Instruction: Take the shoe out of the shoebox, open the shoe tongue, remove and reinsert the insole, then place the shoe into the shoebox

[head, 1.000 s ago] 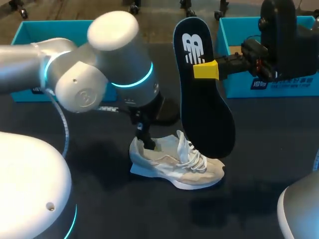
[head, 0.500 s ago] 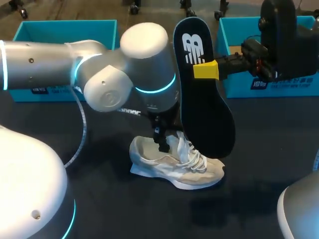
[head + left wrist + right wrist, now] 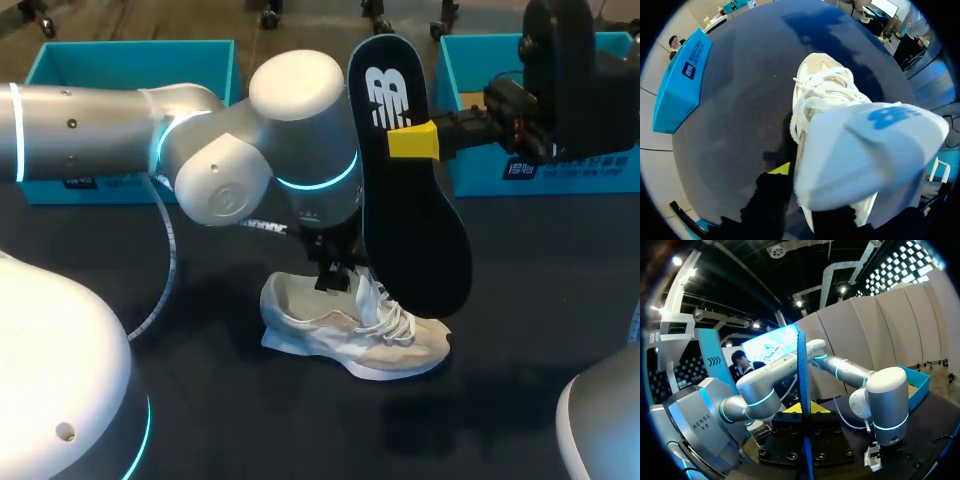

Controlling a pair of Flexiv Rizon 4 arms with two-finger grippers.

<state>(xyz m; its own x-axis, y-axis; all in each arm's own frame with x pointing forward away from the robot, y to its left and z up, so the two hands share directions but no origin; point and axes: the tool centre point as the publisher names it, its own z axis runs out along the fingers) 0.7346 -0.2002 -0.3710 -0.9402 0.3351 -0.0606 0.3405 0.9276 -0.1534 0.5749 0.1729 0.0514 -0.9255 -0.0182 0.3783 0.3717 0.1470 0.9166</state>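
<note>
A cream and white shoe point(image 3: 340, 330) lies on its sole on the black table, toe to the right. My left gripper point(image 3: 333, 275) is down at the shoe's opening, fingers closed from both sides on the white tongue point(image 3: 865, 150), which stands raised over the laces point(image 3: 825, 90); one yellow fingertip point(image 3: 782, 169) shows beside it. My right gripper point(image 3: 412, 141) holds the dark insole point(image 3: 410, 200) in the air above the shoe's toe, heel end up. In the right wrist view the insole point(image 3: 802, 390) shows edge-on between the yellow tips of that gripper point(image 3: 803, 409).
An open blue shoebox point(image 3: 470, 175) stands at the back right behind my right gripper. Another blue box point(image 3: 130, 55) stands at the back left; the back right one is also seen as a blue box point(image 3: 682, 80) in the left wrist view. Bare black table surrounds the shoe.
My left arm moved right, from the shoe's heel to the tongue, and its fingers closed on the tongue. The right arm and insole stayed still.
</note>
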